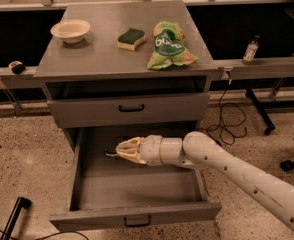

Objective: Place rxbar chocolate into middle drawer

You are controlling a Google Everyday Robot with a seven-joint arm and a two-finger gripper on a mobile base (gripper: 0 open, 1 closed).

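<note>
The middle drawer is pulled wide open below the cabinet top. My gripper is inside it, low over the back part of its floor, pointing left. Its fingers are drawn together on a small dark flat piece that sticks out at the tip, the rxbar chocolate. Most of the bar is hidden by the fingers. My pale arm reaches in from the right over the drawer's right wall.
The handled drawer above is closed. On the cabinet top stand a pale bowl, a green-and-yellow sponge and a green bag. A bottle stands on the ledge at right. Cables lie on the floor.
</note>
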